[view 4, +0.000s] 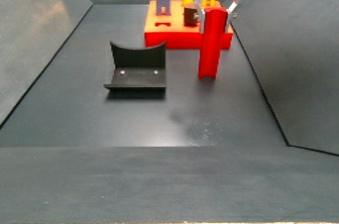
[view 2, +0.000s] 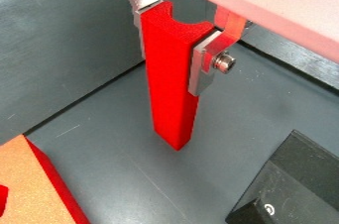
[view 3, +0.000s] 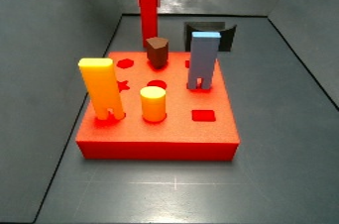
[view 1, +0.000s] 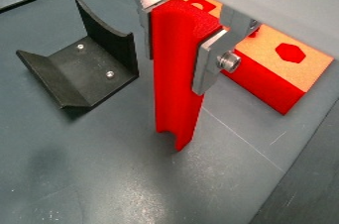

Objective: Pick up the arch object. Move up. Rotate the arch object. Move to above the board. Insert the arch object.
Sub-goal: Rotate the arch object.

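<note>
Arch object (view 1: 177, 79) between tool (view 1: 177, 30) fingers

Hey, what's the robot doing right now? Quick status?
Gripper shut on tall bright red arch object, upright beside the black fixture. Square red board holds yellow, brown and blue-grey blocks. Nothing blocking.

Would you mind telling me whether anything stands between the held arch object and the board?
Nothing visible does. The gripper holds the arch object upright beside the board, with only bare floor between them; the fixture sits off to the other side.
</note>
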